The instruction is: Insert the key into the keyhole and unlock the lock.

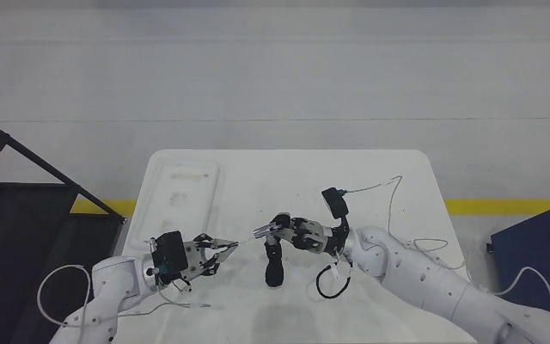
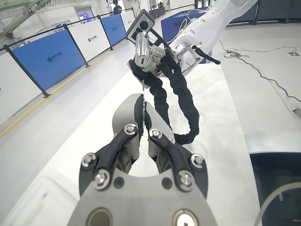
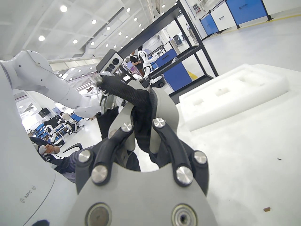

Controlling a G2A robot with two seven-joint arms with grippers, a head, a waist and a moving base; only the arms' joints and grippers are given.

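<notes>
left gripper (image 2: 142, 112) pinching key (image 2: 143, 87) | right gripper (image 3: 145, 104) clamped on chain lock (image 2: 144, 54) | key tip near keyhole (image 2: 141, 60), not touching | insertion and turn still to do

Key (image 1: 245, 242) just left of lock (image 1: 277, 226); tray (image 1: 182, 193) behind, on table (image 1: 387, 189).

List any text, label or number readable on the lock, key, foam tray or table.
None readable.
lock: bare metal, no legible print; any marks round the keyhole are too small.
key: seen edge-on, nothing readable.
foam tray and table: plain white.
</notes>
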